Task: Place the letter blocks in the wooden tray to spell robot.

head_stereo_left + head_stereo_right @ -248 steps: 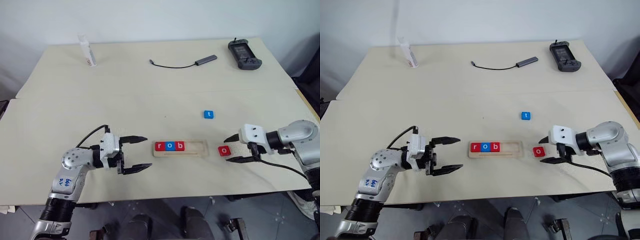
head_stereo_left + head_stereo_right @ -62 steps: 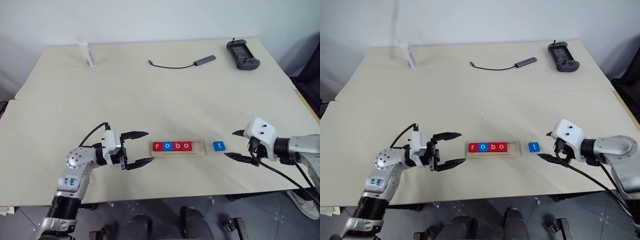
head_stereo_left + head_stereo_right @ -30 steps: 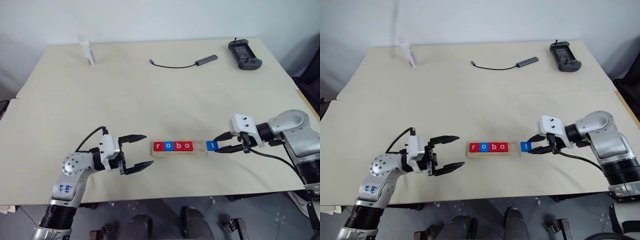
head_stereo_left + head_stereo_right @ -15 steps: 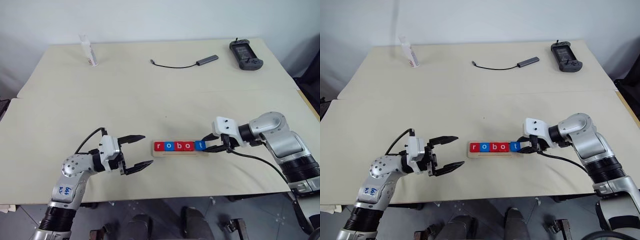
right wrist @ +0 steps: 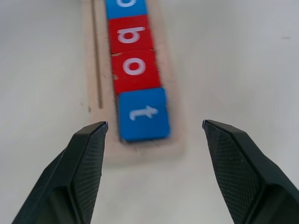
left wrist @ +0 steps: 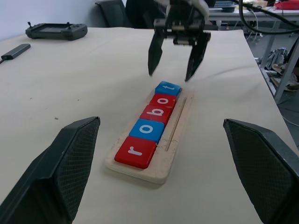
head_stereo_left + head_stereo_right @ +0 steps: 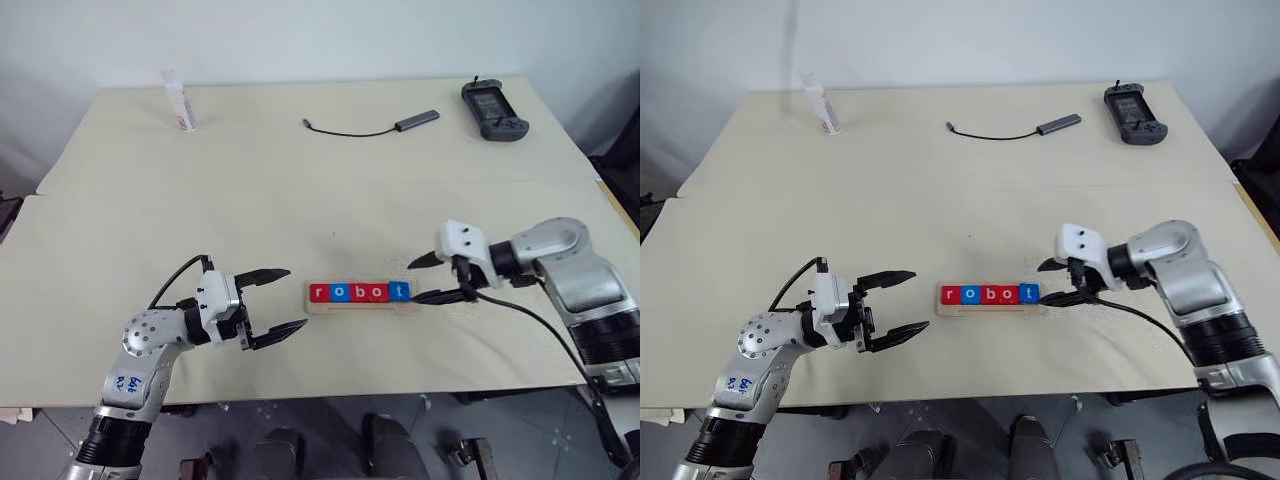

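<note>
**All five blocks seated; release risk**

We see the right gripper (image 7: 432, 280) spread wide, empty, just past the t block (image 5: 142, 114) at the wooden tray (image 6: 174, 151) end. Left gripper (image 7: 282, 300) open, idle beside the tray's other end. A careless retreat could clip that block.

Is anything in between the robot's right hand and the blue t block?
Nothing visible is. The right hand is open just past the tray's end, and the blue t block sits in the wooden tray right before its fingers.
</note>
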Controlling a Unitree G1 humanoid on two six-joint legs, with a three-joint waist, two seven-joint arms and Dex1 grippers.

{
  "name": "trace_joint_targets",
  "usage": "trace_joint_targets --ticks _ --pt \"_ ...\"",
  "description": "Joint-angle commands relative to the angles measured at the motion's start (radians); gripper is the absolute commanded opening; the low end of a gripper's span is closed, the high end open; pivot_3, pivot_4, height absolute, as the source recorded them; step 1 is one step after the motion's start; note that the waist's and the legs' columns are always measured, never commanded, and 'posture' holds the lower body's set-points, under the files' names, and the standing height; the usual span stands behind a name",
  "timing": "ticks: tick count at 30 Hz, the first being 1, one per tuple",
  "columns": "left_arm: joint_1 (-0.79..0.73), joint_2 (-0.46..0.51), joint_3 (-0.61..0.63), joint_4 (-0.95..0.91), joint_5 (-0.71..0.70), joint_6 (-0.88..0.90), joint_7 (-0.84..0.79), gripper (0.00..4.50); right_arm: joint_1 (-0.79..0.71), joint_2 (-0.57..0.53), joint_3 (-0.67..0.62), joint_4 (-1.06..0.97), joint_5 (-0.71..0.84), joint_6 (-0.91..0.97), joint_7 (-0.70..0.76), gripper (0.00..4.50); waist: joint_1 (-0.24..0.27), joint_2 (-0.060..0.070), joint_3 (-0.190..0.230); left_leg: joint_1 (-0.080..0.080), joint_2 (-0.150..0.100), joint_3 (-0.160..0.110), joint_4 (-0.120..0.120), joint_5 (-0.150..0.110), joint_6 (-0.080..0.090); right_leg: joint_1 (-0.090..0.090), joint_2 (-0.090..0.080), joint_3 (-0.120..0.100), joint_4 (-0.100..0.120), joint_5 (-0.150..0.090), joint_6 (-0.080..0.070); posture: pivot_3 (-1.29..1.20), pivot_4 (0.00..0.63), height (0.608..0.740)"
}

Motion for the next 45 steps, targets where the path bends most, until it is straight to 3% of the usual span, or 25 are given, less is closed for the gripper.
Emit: trace_joint_targets --ticks 1,10,26,30,33,36,40,42,45 --pt "0.004 0.003 0.015 -0.025 -0.009 -0.010 0.000 4.50 0.036 -0.026 -0.048 -0.019 0.020 -0.014 -0.011 3.06 0.002 0.000 0.000 0.000 0.000 0.000 0.000 0.000 0.000 0.000 0.000 0.000 0.000 0.000 0.000 0.00 0.150 0.740" --pt "-0.016 0.001 0.008 -0.013 -0.007 -0.009 -0.005 4.50 0.013 0.048 -0.039 0.065 -0.020 -0.130 -0.101 0.12 -0.005 0.000 0.000 0.000 0.000 0.000 0.000 0.000 0.000 0.000 0.000 0.000 0.000 0.000 0.000 0.00 0.150 0.740" --pt "-0.016 0.011 0.021 -0.021 -0.011 0.000 -0.002 4.50 -0.006 0.111 0.021 0.071 -0.037 -0.123 -0.078 0.05 -0.007 0.000 0.000 0.000 0.000 0.000 0.000 0.000 0.000 0.000 0.000 0.000 0.000 0.000 0.000 0.00 0.150 0.740" --pt "-0.010 0.015 0.023 -0.028 -0.013 0.002 0.000 4.50 -0.008 0.113 -0.004 0.076 -0.035 -0.137 -0.101 0.05 -0.008 0.000 0.000 0.000 0.000 0.000 0.000 0.000 0.000 0.000 0.000 0.000 0.000 0.000 0.000 0.00 0.150 0.740" --pt "-0.005 0.022 0.031 -0.028 -0.014 0.003 0.000 4.50 0.008 0.097 -0.091 0.069 0.020 -0.169 -0.123 0.05 -0.007 0.000 0.000 0.000 0.000 0.000 0.000 0.000 0.000 0.000 0.000 0.000 0.000 0.000 0.000 0.00 0.150 0.740" --pt "-0.004 0.035 0.042 -0.016 -0.014 0.001 -0.006 4.50 0.068 0.059 -0.157 0.006 0.077 -0.144 -0.106 0.55 -0.004 0.000 0.000 0.000 0.000 0.000 0.000 0.000 0.000 0.000 0.000 0.000 0.000 0.000 0.000 0.00 0.150 0.740" --pt "0.002 0.063 0.078 0.006 -0.029 0.004 -0.028 4.50 0.285 0.017 -0.304 -0.157 0.166 -0.200 -0.098 1.83 0.016 0.000 0.000 -0.001 0.000 -0.002 -0.001 0.000 0.000 0.000 0.000 -0.001 0.000 0.000 0.000 0.00 0.150 0.740" --pt "0.004 0.084 0.102 0.021 -0.038 0.018 -0.034 4.50 0.455 0.024 -0.425 -0.260 0.268 -0.162 -0.093 2.52 0.024 0.000 0.000 -0.001 0.000 -0.002 -0.001 0.000 0.000 0.000 0.000 -0.001 0.000 0.000 0.000 0.00 0.150 0.740" --pt "0.008 0.104 0.117 0.043 -0.036 0.031 -0.041 4.50 0.560 0.028 -0.508 -0.334 0.377 -0.051 -0.134 3.50 0.019 0.000 0.000 -0.001 0.000 -0.001 -0.001 0.000 0.000 0.001 0.000 0.000 0.000 0.000 0.000 0.00 0.150 0.740"
